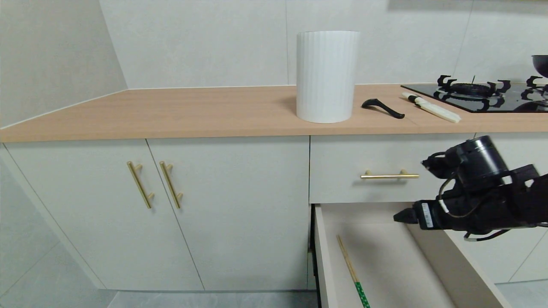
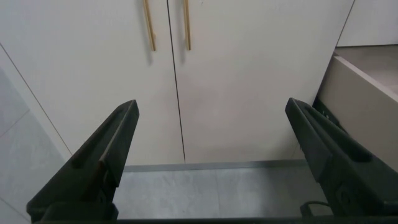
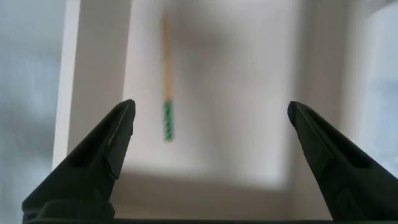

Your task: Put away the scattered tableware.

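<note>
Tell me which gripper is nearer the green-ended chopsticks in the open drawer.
Right. The right gripper hangs open above the drawer, with the chopsticks below it. The left gripper is off beside the drawer, low, facing the cabinet doors.

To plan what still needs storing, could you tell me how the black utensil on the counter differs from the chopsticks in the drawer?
The black utensil lies out on the countertop; the chopsticks lie inside the open drawer. The utensil is curved and all black; the chopsticks are straight and wood-coloured with green ends. Both are slender and lie flat.
</note>
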Tool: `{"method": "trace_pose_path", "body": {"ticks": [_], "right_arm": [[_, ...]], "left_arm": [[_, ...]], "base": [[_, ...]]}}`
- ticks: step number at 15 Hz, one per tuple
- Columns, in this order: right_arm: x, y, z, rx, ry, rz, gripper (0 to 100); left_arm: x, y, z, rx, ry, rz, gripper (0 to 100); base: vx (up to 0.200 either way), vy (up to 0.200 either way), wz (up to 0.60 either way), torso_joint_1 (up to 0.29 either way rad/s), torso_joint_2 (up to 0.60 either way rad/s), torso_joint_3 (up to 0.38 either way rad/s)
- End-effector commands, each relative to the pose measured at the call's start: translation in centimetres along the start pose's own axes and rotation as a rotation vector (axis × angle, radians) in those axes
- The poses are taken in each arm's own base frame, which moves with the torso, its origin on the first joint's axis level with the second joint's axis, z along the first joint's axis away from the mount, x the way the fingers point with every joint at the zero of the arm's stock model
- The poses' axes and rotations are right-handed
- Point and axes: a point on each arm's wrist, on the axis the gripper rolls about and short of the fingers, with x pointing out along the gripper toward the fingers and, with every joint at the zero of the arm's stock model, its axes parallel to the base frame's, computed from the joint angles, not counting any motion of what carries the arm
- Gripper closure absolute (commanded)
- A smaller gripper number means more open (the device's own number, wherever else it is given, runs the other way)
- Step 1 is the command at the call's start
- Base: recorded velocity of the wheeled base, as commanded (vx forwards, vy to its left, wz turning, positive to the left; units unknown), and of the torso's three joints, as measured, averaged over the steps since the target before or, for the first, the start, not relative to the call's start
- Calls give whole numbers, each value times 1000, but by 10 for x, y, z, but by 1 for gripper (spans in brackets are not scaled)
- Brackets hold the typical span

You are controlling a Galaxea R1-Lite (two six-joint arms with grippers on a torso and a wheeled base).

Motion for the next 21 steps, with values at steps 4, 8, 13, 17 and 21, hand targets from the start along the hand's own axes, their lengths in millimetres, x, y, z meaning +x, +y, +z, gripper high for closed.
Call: {"method": "trace_pose_path", "body": {"ticks": [4, 8, 13, 17, 21], "right_arm": [[-39, -15, 8, -4, -124, -12, 0], [-35, -15, 6, -11, -111, -19, 0], [-32, -13, 5, -15, -100, -18, 0], [-27, -13, 4, -18, -84, -20, 0], [-25, -13, 4, -19, -81, -20, 0]], "left_arm": [[0, 0, 0, 0, 0, 0, 0], [0, 0, 0, 0, 0, 0, 0], [0, 0, 0, 0, 1, 0, 0], [0, 0, 0, 0, 0, 0, 0], [0, 0, 0, 0, 0, 0, 0]], "base": [[0, 0, 0, 0, 0, 0], [0, 0, 0, 5, -51, -42], [0, 0, 0, 106, -340, -292], [0, 0, 0, 150, -487, -299], [0, 0, 0, 183, -464, -297]]}}
